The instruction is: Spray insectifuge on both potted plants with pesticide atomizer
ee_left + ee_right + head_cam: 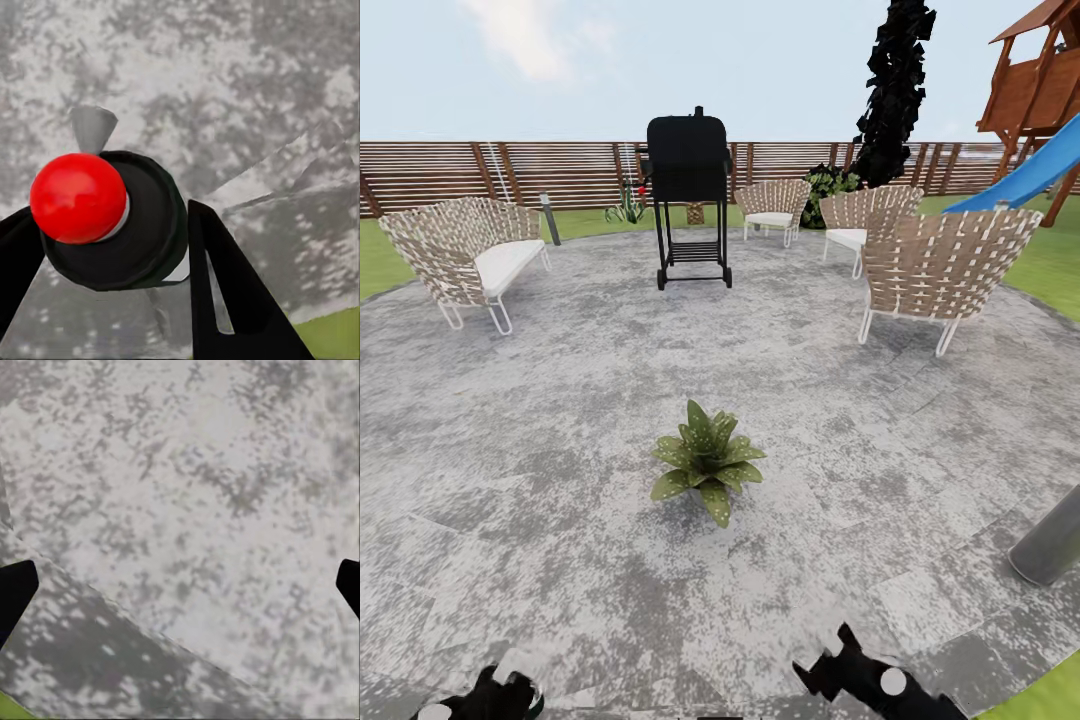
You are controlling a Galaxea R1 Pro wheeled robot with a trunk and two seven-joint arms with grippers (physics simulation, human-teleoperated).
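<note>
Atomizer (pixel 112 225) sits clamped between the left gripper's (pixel 112 247) black fingers (pixel 225 292), seen end-on in the left wrist view: round dark body, glossy red ball on top, small grey cone nozzle beyond it. Long axis runs roughly along the line of sight, so cannot tell its tilt. Patio (pixel 510 480) is the biggest thing here, round mottled grey stone, woven chairs and a black grill at the far side. Potted plant (pixel 707 458), a low rosette of broad speckled leaves, stands straight ahead mid-patio, well apart from both grippers, roughly centred between the arms. Right gripper (pixel 180 585) is spread wide over bare stone, holding nothing. My read: closing on the plant comes next
</note>
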